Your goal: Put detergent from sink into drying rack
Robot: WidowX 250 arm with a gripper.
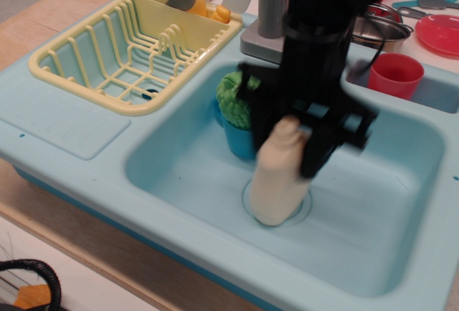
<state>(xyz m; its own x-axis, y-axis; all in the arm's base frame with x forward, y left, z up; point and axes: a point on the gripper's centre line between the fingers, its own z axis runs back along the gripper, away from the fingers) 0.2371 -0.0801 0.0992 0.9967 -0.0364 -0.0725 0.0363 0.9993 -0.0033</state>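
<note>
Toy kitchen set on a wooden table [50, 21]: plastic sink [373, 239], drying rack [136, 46], faucet [269, 13], red cup [396, 74]

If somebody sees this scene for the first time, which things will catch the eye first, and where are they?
The big black pincer, blurred by motion, is at the centre, its fingers on both sides of the cream detergent standing over the drain of the blue sink. Just behind it, a bumpy green toy sits in a blue cup. At upper left lies the yellow rack.
</note>
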